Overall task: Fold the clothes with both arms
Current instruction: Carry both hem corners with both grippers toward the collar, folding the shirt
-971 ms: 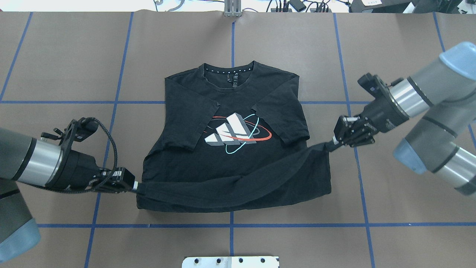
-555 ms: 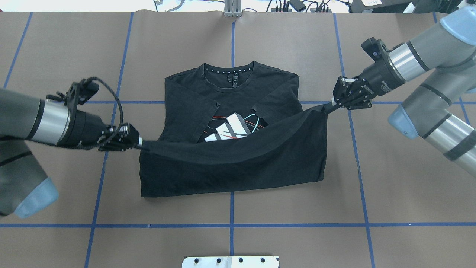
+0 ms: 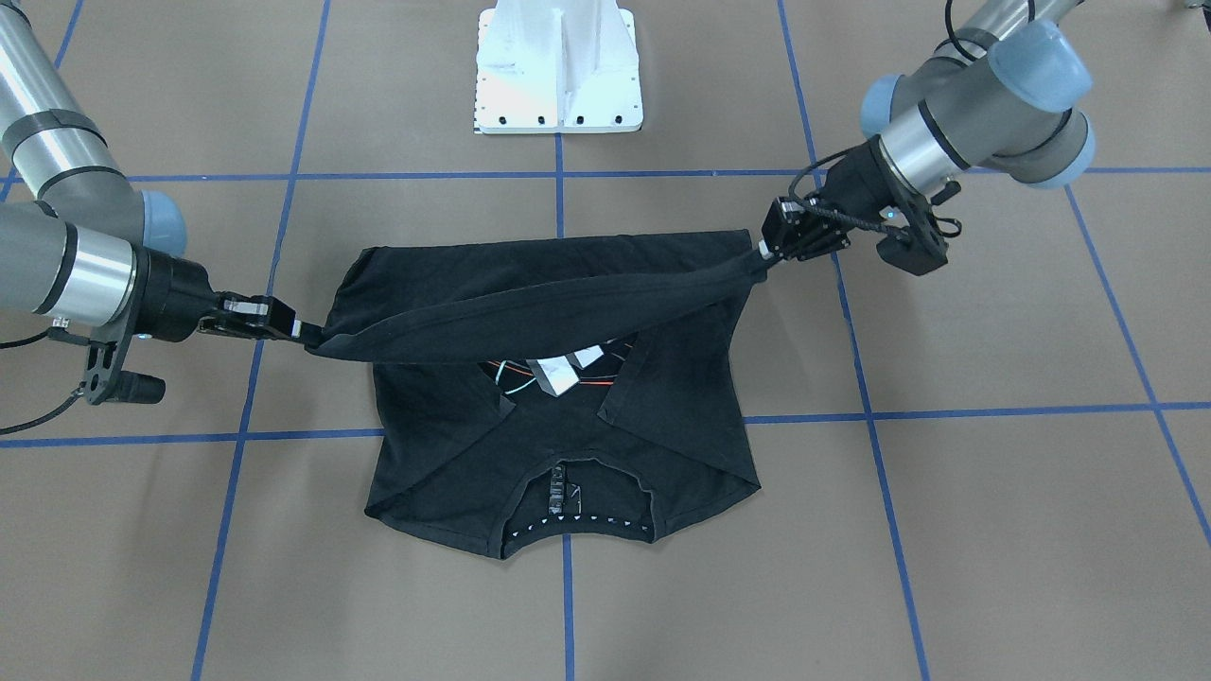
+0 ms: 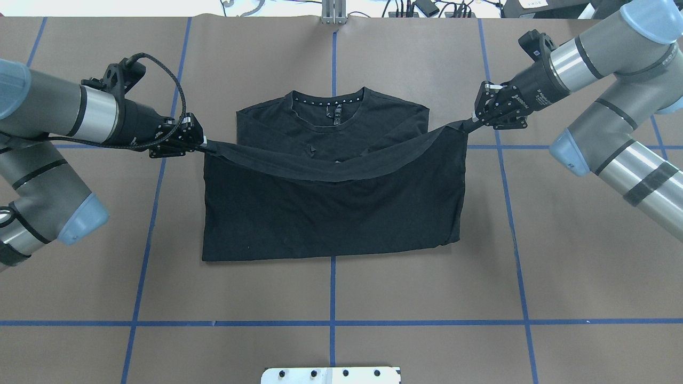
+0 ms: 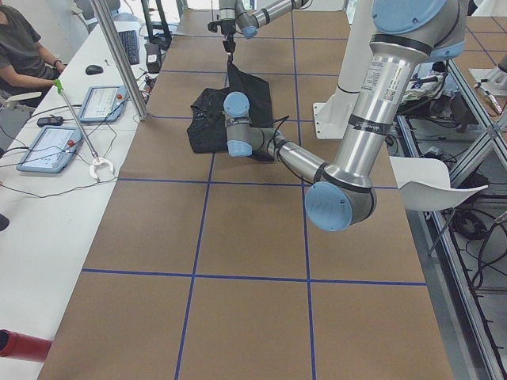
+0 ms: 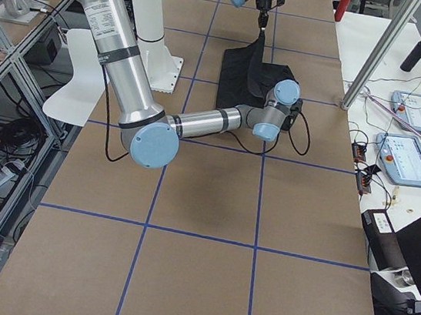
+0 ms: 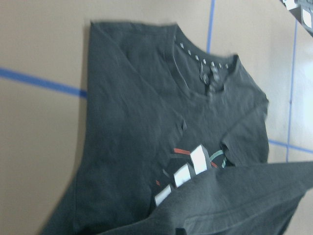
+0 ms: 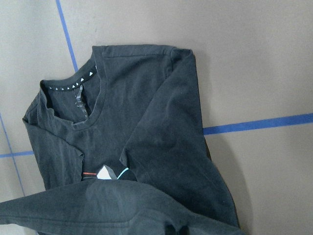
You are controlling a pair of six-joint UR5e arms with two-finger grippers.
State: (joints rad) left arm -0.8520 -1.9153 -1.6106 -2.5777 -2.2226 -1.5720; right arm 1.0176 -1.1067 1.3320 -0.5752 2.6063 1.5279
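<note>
The black T-shirt point(image 4: 331, 208) lies on the brown table with its collar point(image 4: 328, 101) at the far side and both sleeves folded in. Its bottom hem point(image 4: 331, 172) is lifted and stretched between the grippers, sagging over the chest. My left gripper point(image 4: 205, 143) is shut on the hem's left corner. My right gripper point(image 4: 469, 122) is shut on the hem's right corner. In the front-facing view the hem point(image 3: 530, 307) hangs above the shirt and part of the logo point(image 3: 558, 374) shows under it. The logo also shows in the left wrist view point(image 7: 188, 171).
Blue tape lines point(image 4: 331, 322) grid the brown table cover. The white pedestal base point(image 3: 558, 66) stands at the robot's edge. Tablets point(image 5: 55, 146) and cables lie on a side bench, where a person point(image 5: 24, 47) sits.
Both grippers have carried the hem away from the robot toward the collar and sunk slightly. The folded part now covers the logo in the overhead view.
</note>
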